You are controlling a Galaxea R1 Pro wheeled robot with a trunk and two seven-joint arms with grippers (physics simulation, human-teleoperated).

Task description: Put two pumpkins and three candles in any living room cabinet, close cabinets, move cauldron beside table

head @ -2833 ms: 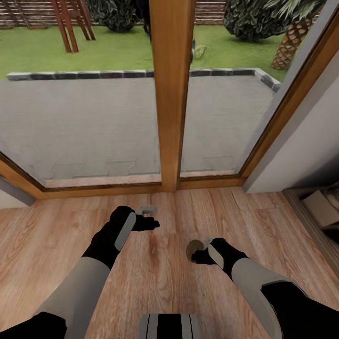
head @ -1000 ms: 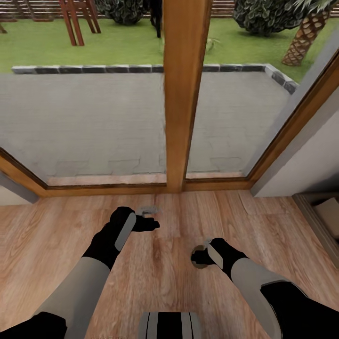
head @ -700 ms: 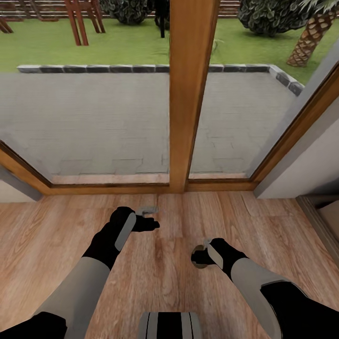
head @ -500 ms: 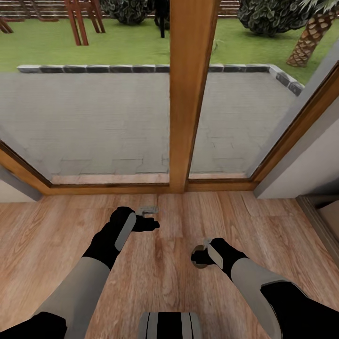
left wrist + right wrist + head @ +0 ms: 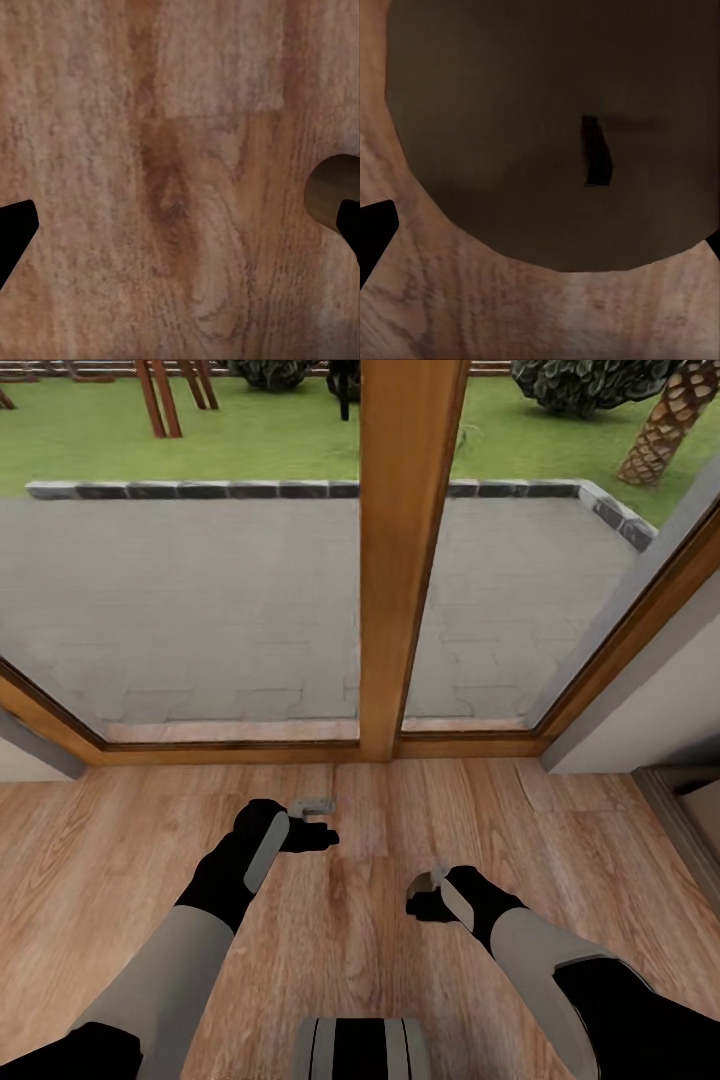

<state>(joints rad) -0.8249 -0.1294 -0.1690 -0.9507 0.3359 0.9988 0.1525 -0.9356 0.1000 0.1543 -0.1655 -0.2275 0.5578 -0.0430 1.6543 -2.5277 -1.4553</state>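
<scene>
A squat tan candle (image 5: pixel 555 135) with a short dark wick lies on the wood floor, close under my right gripper (image 5: pixel 420 895). In the right wrist view it spans almost the whole gap between the two black fingertips (image 5: pixel 375 236), which stand wide apart at its sides. From the head view just a tan sliver of the candle (image 5: pixel 422 880) shows at the gripper's far side. My left gripper (image 5: pixel 318 822) hangs open above bare floor, and the candle's edge (image 5: pixel 330 191) shows beside one of its fingertips. The pumpkins, cauldron and table are out of view.
A glass door with a thick wooden post (image 5: pixel 405 560) and a low wooden sill (image 5: pixel 220 752) stands right ahead, with a paved patio and lawn outside. A grey wall (image 5: pixel 650 700) closes the right side. A dark-framed low unit with a pale inside (image 5: pixel 695 800) shows at the right edge.
The whole picture has shifted, so the camera has moved. Both arms keep their pose in it. The candle now peeks out at the right gripper's far side instead of its near side.
</scene>
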